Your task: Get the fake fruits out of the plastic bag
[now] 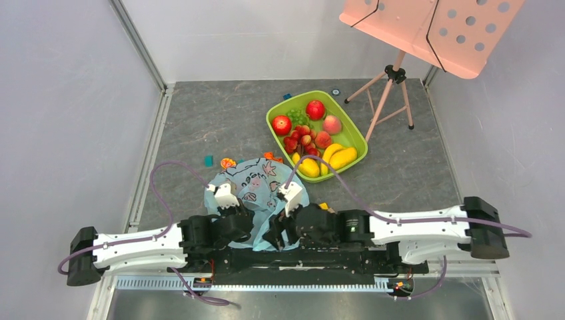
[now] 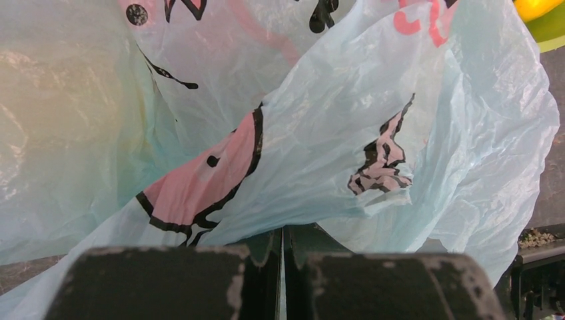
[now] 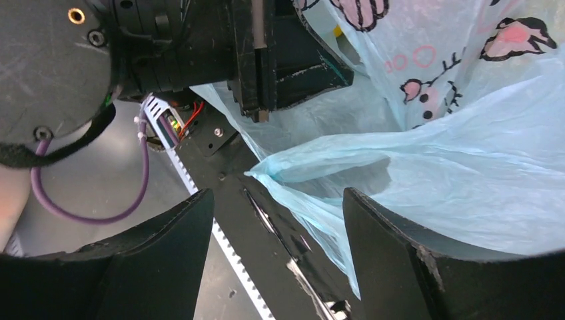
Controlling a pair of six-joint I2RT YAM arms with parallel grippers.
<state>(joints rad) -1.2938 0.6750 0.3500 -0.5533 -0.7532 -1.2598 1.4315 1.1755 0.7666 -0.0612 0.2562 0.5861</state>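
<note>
Plastic bag (image 1: 258, 181): thin, crinkly film, judged near weightless, limp and slippery, and easily torn. No shape is kept, so it is best taken at a gathered edge or handle fold, not on a flat panel.

Fake fruits (image 1: 313, 133): judged hard, glossy and light, likely to roll or slip from the pads. They are seen piled in the green tray (image 1: 270, 120), beyond the bag and well apart from both tools. Whether any are inside the bag cannot be told, as the film is crumpled and only half clear.

Left tool (image 2: 283, 250): pressed together, with a fold of the bag apparently nipped at the tips. Film billows directly ahead of it and above it.

Right tool (image 3: 278, 197): spread wide, nothing held. A pulled-out corner of the bag sits just ahead between its fingers (image 3: 390, 247), seemingly untouched, and the left tool is seen just beyond and above.

Both arms are folded inward, low over the near edge of the table (image 1: 200, 120). The wrists are close together, with the bag lying ahead of and between the tools.
</note>
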